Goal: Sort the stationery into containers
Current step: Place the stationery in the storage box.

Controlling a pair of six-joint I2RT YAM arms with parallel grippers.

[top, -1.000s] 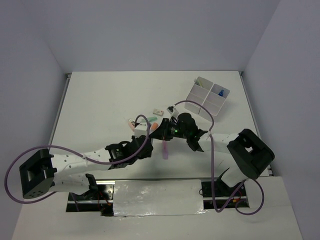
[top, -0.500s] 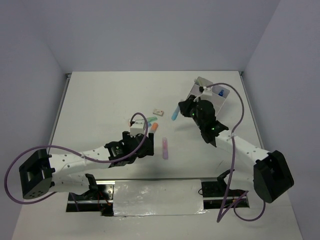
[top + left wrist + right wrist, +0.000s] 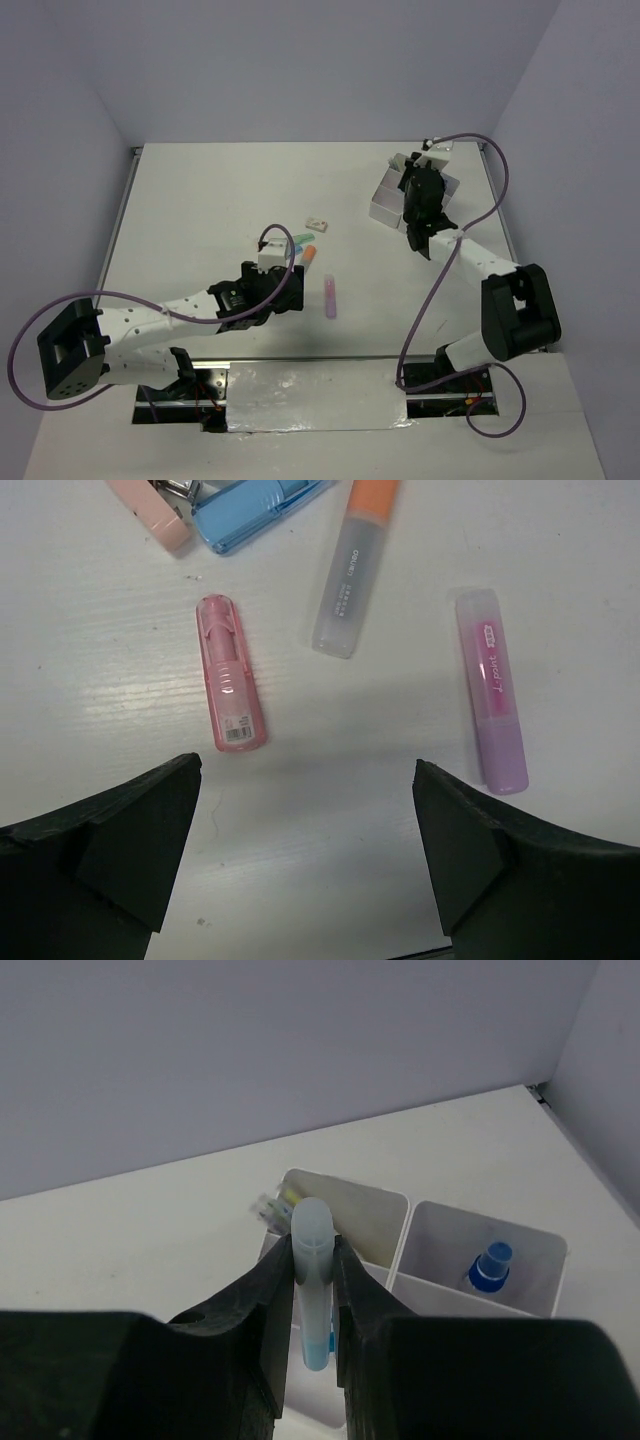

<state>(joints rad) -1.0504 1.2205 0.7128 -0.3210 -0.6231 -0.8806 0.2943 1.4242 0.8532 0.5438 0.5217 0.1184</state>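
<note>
The blue marker [image 3: 313, 1310] is pinched roughly upright between the fingers of the right hand [image 3: 313, 1265], its long axis pointing down toward the white tray [image 3: 352, 1184], which stands near the far right corner of the bench [image 3: 220, 200]. The lower tip is judged to hang over the tray's left half in the wrist view; the exact compartment cannot be told. A blue item [image 3: 489, 1265] occupies the compartment to the right. The left hand [image 3: 305, 775] is spread above the bench between a pink marker [image 3: 230, 685] and a purple marker [image 3: 492, 705], both lying lengthwise toward it, and it is the nearer arm for these
</note>
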